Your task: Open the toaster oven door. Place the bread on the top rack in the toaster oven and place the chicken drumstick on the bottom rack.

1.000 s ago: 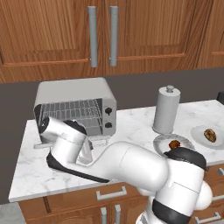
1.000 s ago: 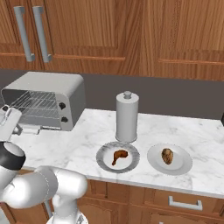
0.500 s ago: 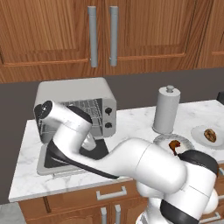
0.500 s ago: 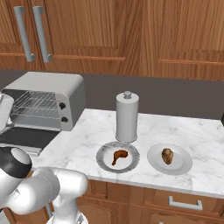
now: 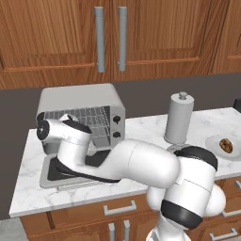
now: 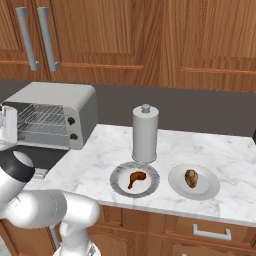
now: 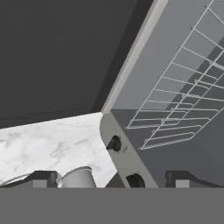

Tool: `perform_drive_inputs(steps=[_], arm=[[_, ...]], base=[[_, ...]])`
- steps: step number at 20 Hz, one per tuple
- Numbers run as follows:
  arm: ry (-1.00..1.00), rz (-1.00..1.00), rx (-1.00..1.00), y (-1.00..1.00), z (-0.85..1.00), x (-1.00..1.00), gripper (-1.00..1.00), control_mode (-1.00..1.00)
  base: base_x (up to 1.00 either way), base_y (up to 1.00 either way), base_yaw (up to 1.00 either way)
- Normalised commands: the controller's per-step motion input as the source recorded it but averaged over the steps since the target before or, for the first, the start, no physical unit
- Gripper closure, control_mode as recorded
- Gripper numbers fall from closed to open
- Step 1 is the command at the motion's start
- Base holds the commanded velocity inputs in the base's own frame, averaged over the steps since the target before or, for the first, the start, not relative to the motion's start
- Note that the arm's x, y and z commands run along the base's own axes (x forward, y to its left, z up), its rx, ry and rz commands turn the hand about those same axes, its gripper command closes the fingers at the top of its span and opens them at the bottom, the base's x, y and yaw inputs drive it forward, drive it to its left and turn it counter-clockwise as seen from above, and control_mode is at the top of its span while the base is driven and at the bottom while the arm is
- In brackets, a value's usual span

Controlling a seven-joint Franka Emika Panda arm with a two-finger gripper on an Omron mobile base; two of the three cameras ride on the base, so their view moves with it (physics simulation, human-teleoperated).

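Observation:
The toaster oven [image 5: 80, 101] stands at the counter's left with its door [image 5: 48, 177] folded down flat and both wire racks [image 7: 175, 105] bare. My gripper [image 5: 66, 120] hovers above the door at the left of the oven mouth, open, nothing between its fingertips [image 7: 43, 177]. In the hand view my gripper [image 7: 111, 178] looks across the oven's front past the knobs [image 7: 114, 144]. The toaster oven [image 6: 55, 97] has my gripper [image 6: 8, 122] at its left. The chicken drumstick [image 6: 135, 178] lies on a grey plate [image 6: 117, 185]. The bread [image 6: 191, 178] [image 5: 225, 144] sits on a white plate [image 6: 210, 187] to its right.
A paper towel holder [image 6: 145, 132] [image 5: 179, 117] stands upright behind the plates. Wooden cabinets with long handles [image 5: 99, 40] hang above the oven. The counter's front edge [image 5: 70, 200] runs just before the lowered door. My arm [image 5: 132, 162] arches over the door.
The jaws went from shut to open and let go of the door. The door dropped flat onto the counter. The hand rose to the oven mouth.

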Motion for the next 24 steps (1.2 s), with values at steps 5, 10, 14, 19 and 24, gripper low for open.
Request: perform_drive_inputs(steps=[5,10,14,19,24], arm=[[-0.05,-0.03,0.00,0.01,0.00,0.46,-1.00,-1.00],[-0.04,-0.03,0.00,0.02,-0.31,0.39,-1.00,-1.00],[-0.07,0.00,0.00,0.10,-0.13,0.28,-1.00,-1.00],[-0.06,0.00,0.00,0.14,-0.17,0.40,-1.00,-1.00],[-0.04,0.00,-0.01,0.06,-0.33,0.50,-1.00,-1.00]], base=[[0.00,0.00,0.00],[0.00,0.00,0.00],[0.00,0.00,0.00],[0.00,0.00,0.00],[0.00,0.00,0.00]])
